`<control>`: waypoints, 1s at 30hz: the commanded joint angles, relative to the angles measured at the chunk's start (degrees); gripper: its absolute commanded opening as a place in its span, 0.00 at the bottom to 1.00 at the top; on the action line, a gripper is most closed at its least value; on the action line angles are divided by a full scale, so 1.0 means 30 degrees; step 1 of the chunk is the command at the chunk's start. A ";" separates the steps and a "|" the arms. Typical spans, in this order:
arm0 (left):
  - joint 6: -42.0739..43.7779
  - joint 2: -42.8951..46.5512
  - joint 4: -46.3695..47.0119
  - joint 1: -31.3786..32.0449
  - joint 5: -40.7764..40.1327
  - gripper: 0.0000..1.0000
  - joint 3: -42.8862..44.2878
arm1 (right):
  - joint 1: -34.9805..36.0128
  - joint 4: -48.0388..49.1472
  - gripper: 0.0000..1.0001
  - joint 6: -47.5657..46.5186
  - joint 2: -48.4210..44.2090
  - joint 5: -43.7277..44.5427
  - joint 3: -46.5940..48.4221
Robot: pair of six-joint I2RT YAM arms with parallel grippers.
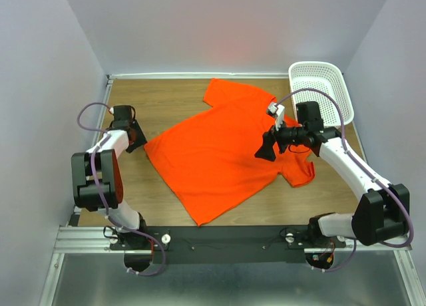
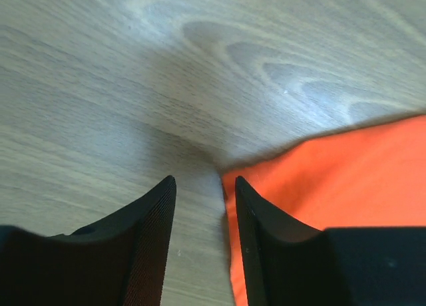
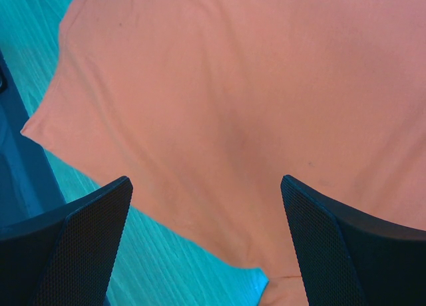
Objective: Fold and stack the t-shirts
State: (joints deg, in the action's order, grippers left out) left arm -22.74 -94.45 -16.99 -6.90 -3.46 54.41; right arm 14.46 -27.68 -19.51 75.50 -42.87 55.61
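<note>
Top view, with wrist views. At the near edge, a black rail point(image 1: 219, 243) carries both arm bases on the wooden table point(image 1: 160, 103).

Left arm point(image 1: 100, 173): reaches forward along the table's left side. The left gripper point(image 1: 136, 136) sits low at the left corner of the shirt point(image 1: 219, 153). In its wrist view the fingers point(image 2: 150, 239) stand partly spread with bare wood between them; the shirt's corner lies just beside the right-hand finger, and nothing is pinched.

Right arm point(image 1: 353, 166): angles inward from the right. The right gripper point(image 1: 266, 150) hangs over the shirt's right half, near one sleeve. Its wrist view, which has a blue-green colour cast, shows the fingers point(image 3: 80, 239) spread wide above smooth cloth, gripping nothing.

Shirt: orange, unfolded, lying flat and askew in the middle of the table. One sleeve points to the far edge, the other to the right. Whether it bears a label or print cannot be told, since part of it is hidden under the right gripper.

Far right corner: a white perforated basket point(image 1: 313, 66), tilted against the wall, just beyond the right gripper and close to the shirt.
</note>
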 commanded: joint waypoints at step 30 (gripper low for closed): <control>0.1136 -0.1766 0.0274 0.0218 0.0628 0.41 -0.0062 | 0.0044 0.0233 1.00 0.0028 -0.0119 0.0082 -0.0316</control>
State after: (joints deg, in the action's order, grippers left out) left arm -20.01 -96.36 -13.82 -6.87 1.76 53.60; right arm 14.46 -27.62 -19.51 75.50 -42.89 55.40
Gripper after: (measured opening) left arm 0.440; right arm 0.997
